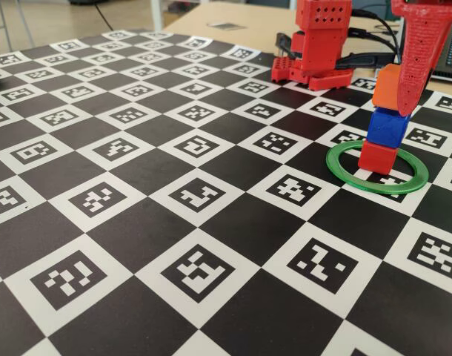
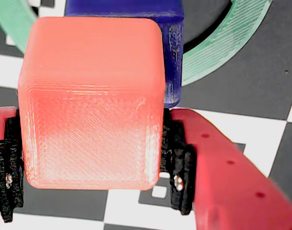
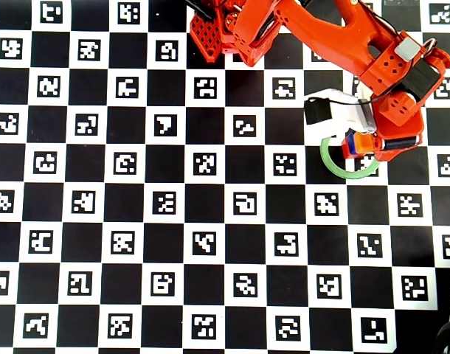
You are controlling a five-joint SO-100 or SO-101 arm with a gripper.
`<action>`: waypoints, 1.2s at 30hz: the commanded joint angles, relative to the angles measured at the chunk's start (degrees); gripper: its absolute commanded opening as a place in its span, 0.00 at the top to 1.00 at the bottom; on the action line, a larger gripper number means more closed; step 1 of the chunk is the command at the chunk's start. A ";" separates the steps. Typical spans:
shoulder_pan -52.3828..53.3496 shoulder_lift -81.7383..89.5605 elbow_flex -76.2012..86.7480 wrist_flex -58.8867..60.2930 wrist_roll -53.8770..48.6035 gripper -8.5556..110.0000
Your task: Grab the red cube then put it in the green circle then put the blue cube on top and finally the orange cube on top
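The orange cube (image 1: 390, 87) sits atop the blue cube (image 1: 387, 126), which rests on the red cube (image 1: 377, 156); the stack stands inside the green circle (image 1: 347, 173), toward the ring's far side in the fixed view. The ring lies flat on the checkered marker board (image 1: 137, 222), near the board's right edge in the fixed view and well toward its far edge.

The gripper (image 2: 91, 158) is clamped on the orange cube: the wrist view shows black pads (image 2: 177, 163) pressed against both side faces. That view also shows a strip of the blue cube beneath, offset to the upper right, and two arcs of the ring; the red cube is hidden there.

In the overhead view the arm (image 3: 321, 37) covers most of the stack; only parts of the three cubes and part of the ring show. The arm's base (image 1: 315, 44) stands at the board's far edge.
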 commanded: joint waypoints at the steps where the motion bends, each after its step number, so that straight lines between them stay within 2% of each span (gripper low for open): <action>1: -0.18 5.54 -0.26 0.00 0.00 0.84; 27: -1.67 6.50 1.41 -0.62 1.58 0.83; 32: -1.93 7.12 2.11 -1.32 1.67 0.80; 36: -2.11 7.21 2.46 -1.41 1.67 0.72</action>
